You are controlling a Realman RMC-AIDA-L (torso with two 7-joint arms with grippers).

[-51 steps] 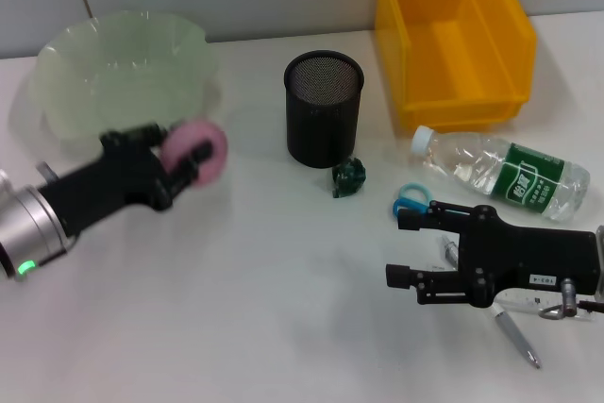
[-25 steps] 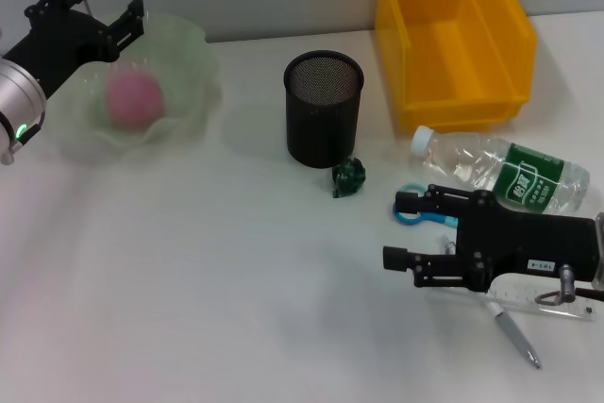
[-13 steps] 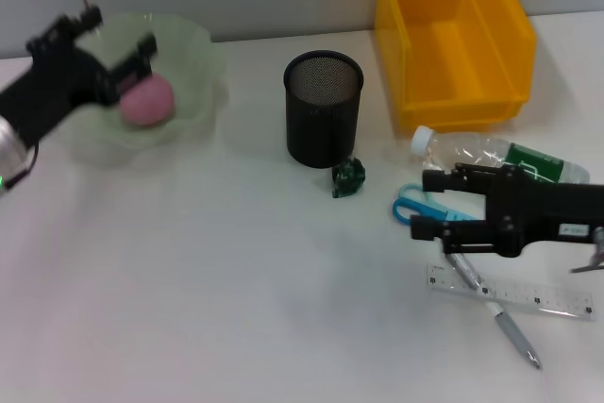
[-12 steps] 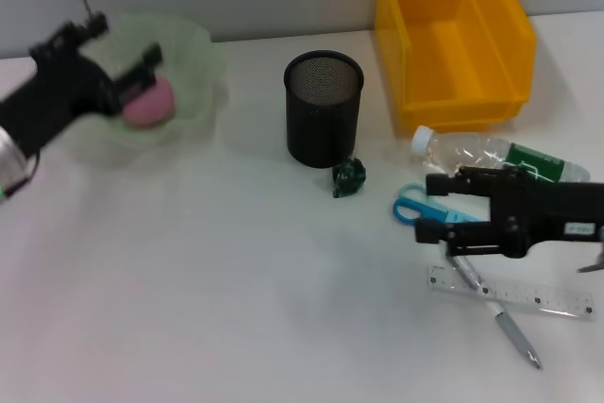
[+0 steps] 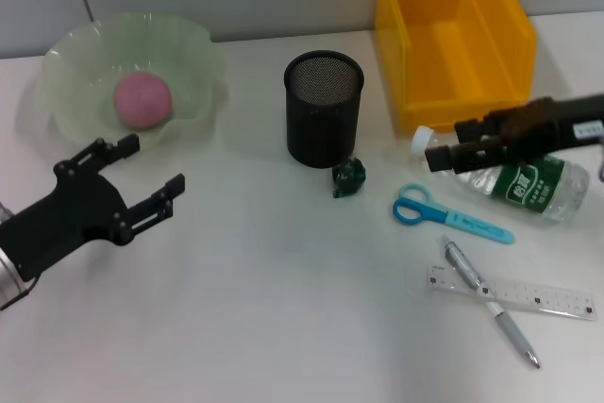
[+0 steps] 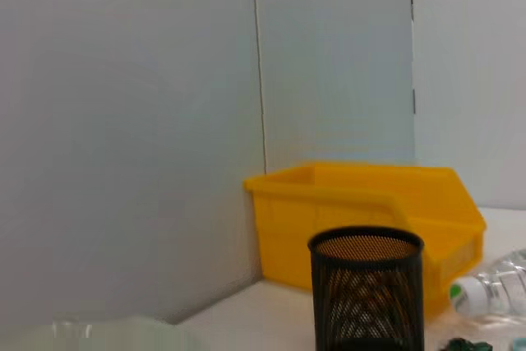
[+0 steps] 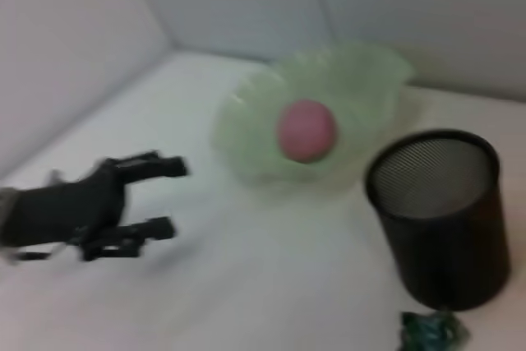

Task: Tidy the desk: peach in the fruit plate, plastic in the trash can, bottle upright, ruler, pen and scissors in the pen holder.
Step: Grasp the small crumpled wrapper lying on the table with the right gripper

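Note:
The pink peach (image 5: 143, 99) lies in the green fruit plate (image 5: 203, 54); both also show in the right wrist view, peach (image 7: 306, 129) and plate (image 7: 246, 121). My left gripper (image 5: 154, 165) is open and empty, in front of the plate, and shows in the right wrist view (image 7: 171, 196). My right gripper (image 5: 445, 143) is open high above the lying clear bottle (image 5: 514, 176). Blue scissors (image 5: 448, 214), a pen (image 5: 486, 299) and a clear ruler (image 5: 514, 292) lie on the table. Crumpled green plastic (image 5: 348, 176) sits beside the black mesh pen holder (image 5: 324, 109).
A yellow bin (image 5: 453, 35) stands at the back right, behind the bottle. The left wrist view shows the pen holder (image 6: 366, 293), the bin (image 6: 362, 203) and the bottle's cap end (image 6: 493, 285). A grey wall runs along the table's back edge.
My left gripper has drawn back from the plate toward the front, leaving the peach in it. My right gripper has moved from over the scissors, pen and ruler back and up, to high above the bottle.

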